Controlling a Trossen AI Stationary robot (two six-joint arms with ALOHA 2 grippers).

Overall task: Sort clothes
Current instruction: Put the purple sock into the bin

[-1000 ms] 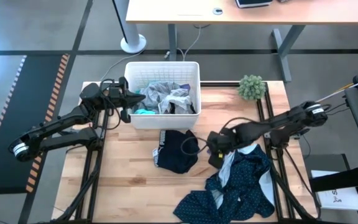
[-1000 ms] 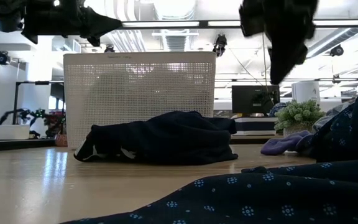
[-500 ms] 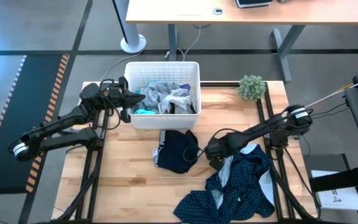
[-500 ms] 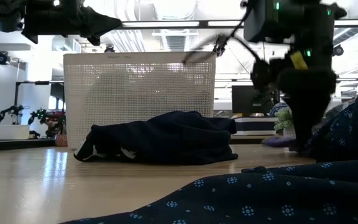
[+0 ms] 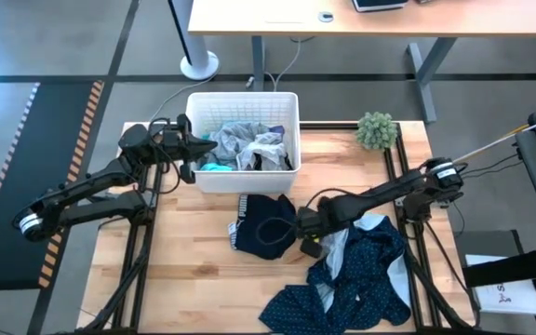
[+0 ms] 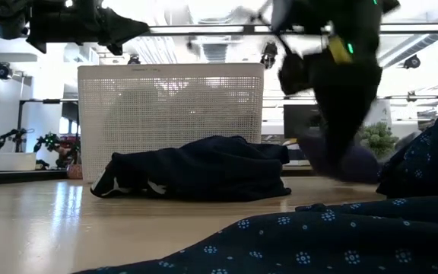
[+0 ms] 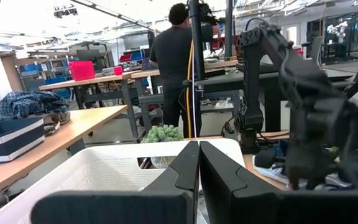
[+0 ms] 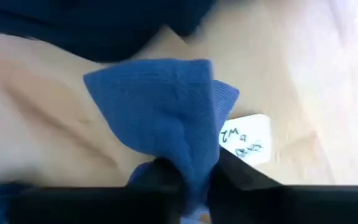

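My right gripper (image 5: 307,233) is low over the table's middle, shut on a small blue knit cloth (image 8: 166,112), which also shows in the low view (image 6: 342,161). A black garment with white stripes (image 5: 263,226) lies flat on the table just left of the gripper. A navy dotted garment (image 5: 361,279) lies crumpled at the near right. Grey, white and teal clothes (image 5: 249,144) lie in the white basket (image 5: 194,112). My left gripper (image 5: 210,142) is shut and empty, hovering over the basket's left rim. My right gripper pinches a bunched part of the blue cloth (image 8: 188,163) between its two fingers (image 8: 154,177), coming from above and slanting down. The rest of the cloth spreads out past the fingertips, close over the tabletop; whether it touches the wood, I cannot tell.
A small green plant (image 5: 377,130) stands at the far right corner. A small white label with writing (image 8: 244,140) lies beside the blue cloth. Bare wood shows at the table's near left (image 5: 184,279). A person stands in the room beyond the table (image 7: 173,56).
My right gripper has come down onto the blue cloth beside the dotted garment, then gone toward the table's left, taking the cloth along toward the black striped garment. The other clothes have stayed where they were.
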